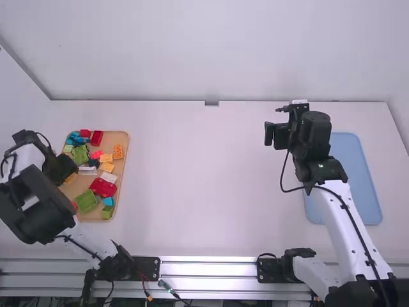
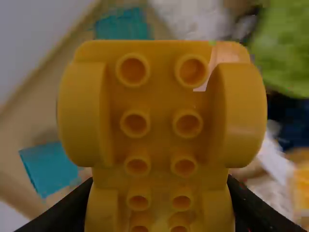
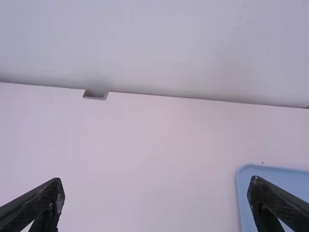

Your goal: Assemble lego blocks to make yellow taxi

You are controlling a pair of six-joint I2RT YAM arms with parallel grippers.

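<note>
Chassis block (image 2: 157,125) sits clamped in my left gripper (image 2: 161,182) over the nine-o'clock tray (image 1: 118,137), studs bare, right gripper (image 3: 155,182) gaping, taxi assembly seemingly all ahead!

From my console I count two arms (image 1: 345,217), two trays (image 1: 359,176), one studded yellow piece (image 2: 161,140) and over a dozen blocks (image 1: 103,187), exact tally unclear.

high view: table (image 1: 204,185) white | 9 o'clock, tray (image 1: 122,182) tan; on it, red block (image 1: 96,138) at 12, green block (image 1: 86,201) near 6, orange block (image 1: 117,151) between 1 and 2 | 3 o'clock, tray (image 1: 359,173) plain blue | left wrist view: wheeled piece (image 2: 161,145) deep yellow, paired rings
</note>
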